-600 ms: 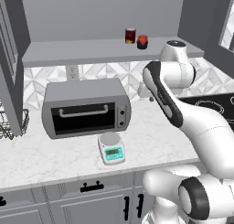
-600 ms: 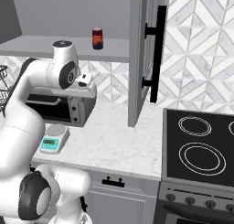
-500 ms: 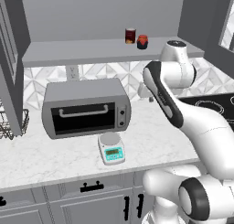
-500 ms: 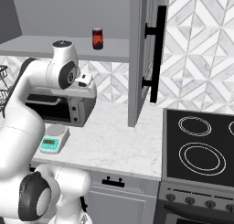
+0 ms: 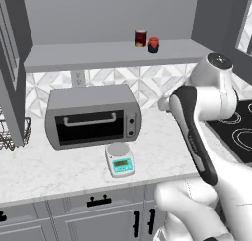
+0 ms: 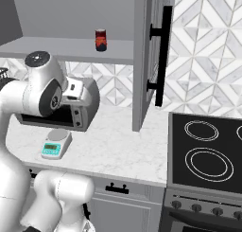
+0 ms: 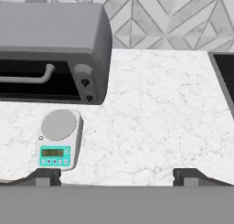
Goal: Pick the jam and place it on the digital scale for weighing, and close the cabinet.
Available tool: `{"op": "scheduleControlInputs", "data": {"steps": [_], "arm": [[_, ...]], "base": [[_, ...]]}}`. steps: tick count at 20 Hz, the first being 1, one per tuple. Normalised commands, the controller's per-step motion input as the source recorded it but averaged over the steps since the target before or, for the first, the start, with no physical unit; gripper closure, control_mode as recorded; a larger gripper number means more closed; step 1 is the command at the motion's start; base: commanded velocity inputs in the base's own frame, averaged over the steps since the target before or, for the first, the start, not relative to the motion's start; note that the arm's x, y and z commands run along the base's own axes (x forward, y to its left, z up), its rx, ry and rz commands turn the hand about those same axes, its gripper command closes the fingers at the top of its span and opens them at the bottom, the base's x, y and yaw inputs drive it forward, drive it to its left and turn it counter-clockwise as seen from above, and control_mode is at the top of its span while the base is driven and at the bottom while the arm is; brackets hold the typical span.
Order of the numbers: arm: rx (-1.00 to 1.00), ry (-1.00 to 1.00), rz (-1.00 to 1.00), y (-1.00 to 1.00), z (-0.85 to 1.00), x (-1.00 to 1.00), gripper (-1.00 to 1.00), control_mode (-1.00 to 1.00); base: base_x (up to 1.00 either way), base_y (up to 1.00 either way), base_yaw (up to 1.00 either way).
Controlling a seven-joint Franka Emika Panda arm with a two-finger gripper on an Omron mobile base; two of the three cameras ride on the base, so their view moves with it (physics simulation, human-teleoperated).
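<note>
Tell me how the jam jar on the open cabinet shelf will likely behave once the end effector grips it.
The jam is squat, so it probably won't tip easily. Its rounded body looks smooth, so it may slip or twist in a loose pinch. The taller can stands close beside it, so a wide approach could knock that over.

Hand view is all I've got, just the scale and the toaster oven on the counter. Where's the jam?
Observer: The jam sits on the open cabinet shelf, above the toaster oven.
Operator: Anything next to it?
Observer: A taller dark red can stands beside it on its left in the left base view.
Operator: Is the cabinet closed?
Observer: No, the cabinet door stands swung open beside the stove.
</note>
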Motion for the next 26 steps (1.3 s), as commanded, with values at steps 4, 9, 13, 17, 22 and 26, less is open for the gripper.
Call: {"op": "scheduleControlInputs", "data": {"steps": [4,9,13,17,22,26], "arm": [[0.01,-0.33,0.00,0.00,0.53,-0.36,-1.00,-1.00],[0.03,-0.38,0.00,0.05,0.45,-0.07,-1.00,-1.00],[0.03,-0.28,0.00,0.12,0.53,0.00,-1.00,-1.00],[0.00,-0.18,0.00,0.06,0.61,0.00,-1.00,-1.00],[-0.05,-0.05,0.00,0.00,0.85,0.00,-1.00,-1.00],[-0.05,0.00,0.00,-0.02,0.75,0.00,-1.00,-1.00]], "base": [[0.00,0.00,0.00],[0.00,0.00,0.00],[0.00,0.00,0.00],[0.00,0.00,0.00],[0.00,0.00,0.00],[0.00,0.00,0.00]]}}
